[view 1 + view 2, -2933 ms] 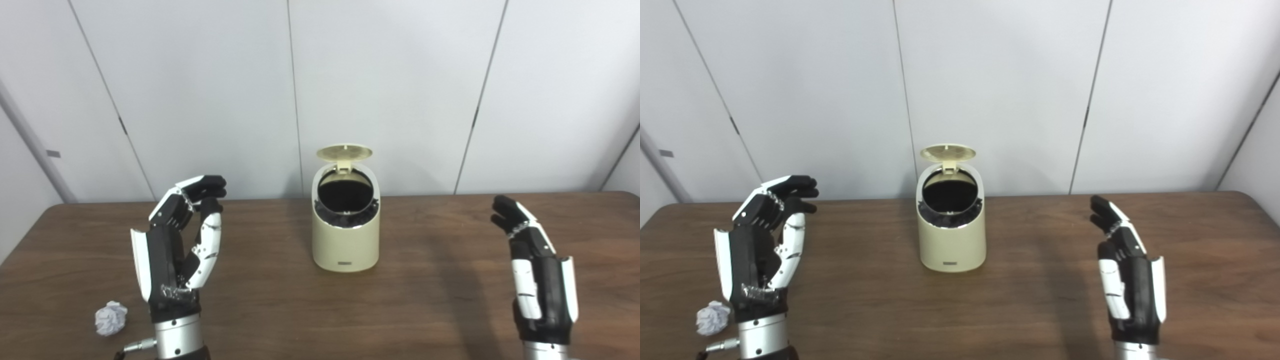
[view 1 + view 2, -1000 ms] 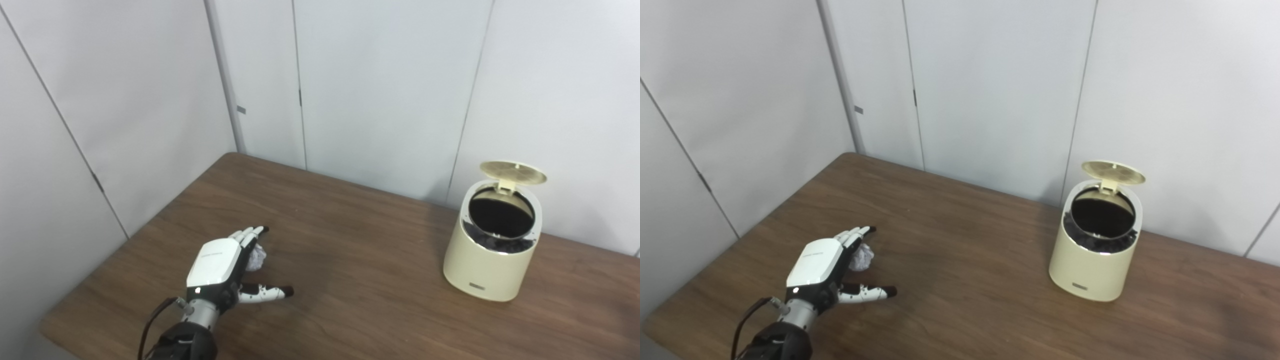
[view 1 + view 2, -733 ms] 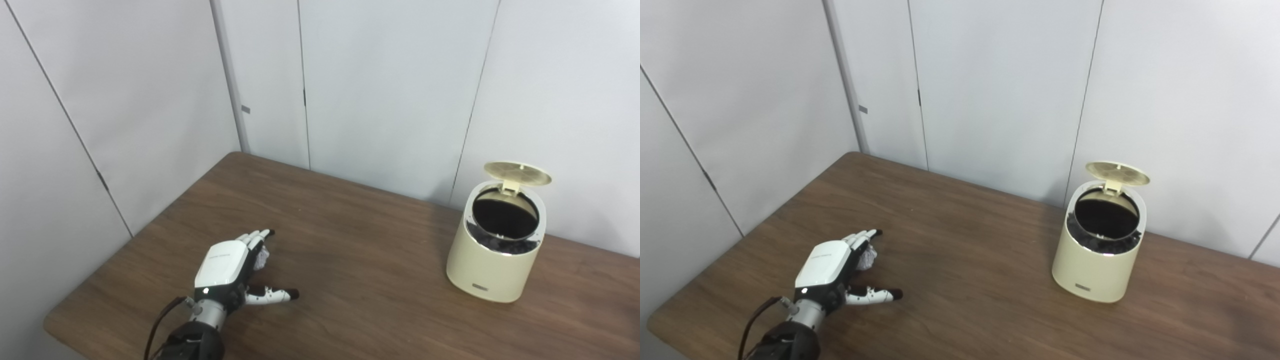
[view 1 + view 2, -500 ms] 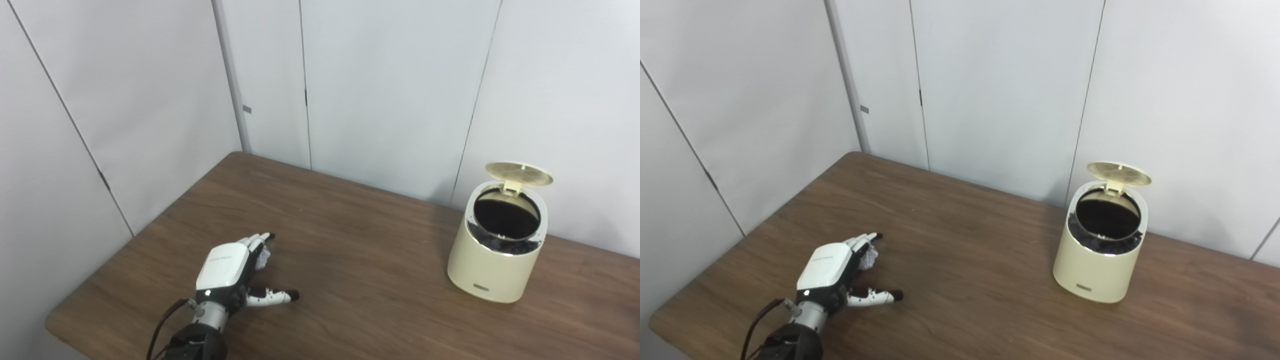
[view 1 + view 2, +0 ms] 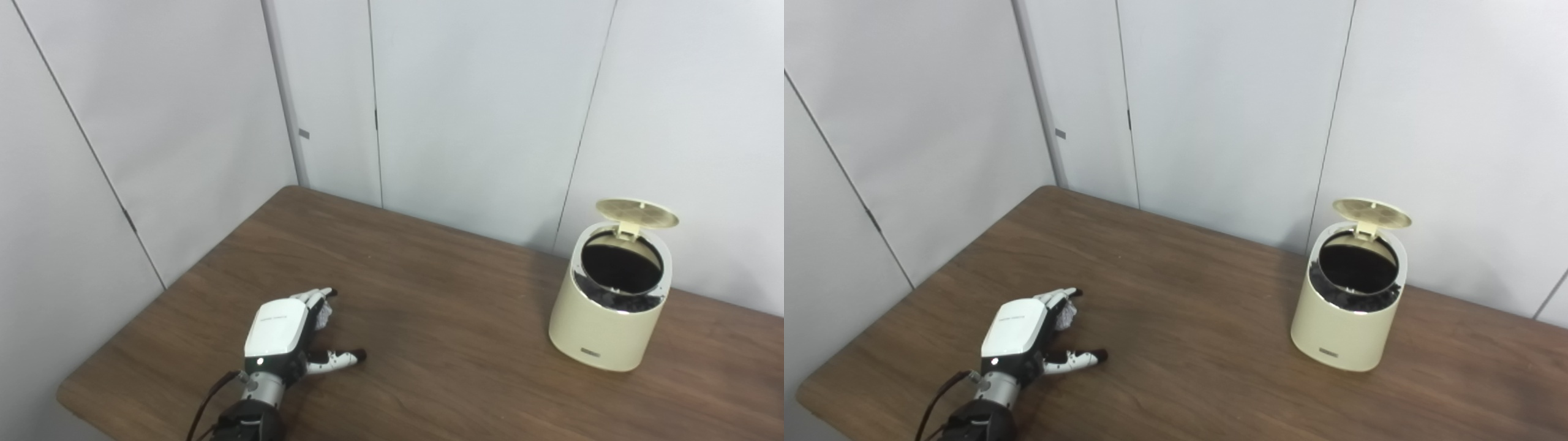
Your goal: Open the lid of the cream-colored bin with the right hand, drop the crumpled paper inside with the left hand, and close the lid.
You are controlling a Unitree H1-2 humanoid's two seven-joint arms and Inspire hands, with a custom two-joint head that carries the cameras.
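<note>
On the table (image 5: 465,343), the left hand (image 5: 283,331) lies palm down near the left front corner, over the paper ball (image 5: 323,313); the bin (image 5: 609,312) stands far right, near the wall, lid (image 5: 637,212) raised behind its mouth

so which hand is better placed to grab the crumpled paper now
Left. The left hand lies palm-down over the crumpled paper with its fingers still open, while the right hand is out of view. The bin lid is already up.

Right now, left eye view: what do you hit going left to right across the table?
White-and-black left hand, lying over the white crumpled paper ball → bare brown wooden table → cream-colored round bin, its lid up.
</note>
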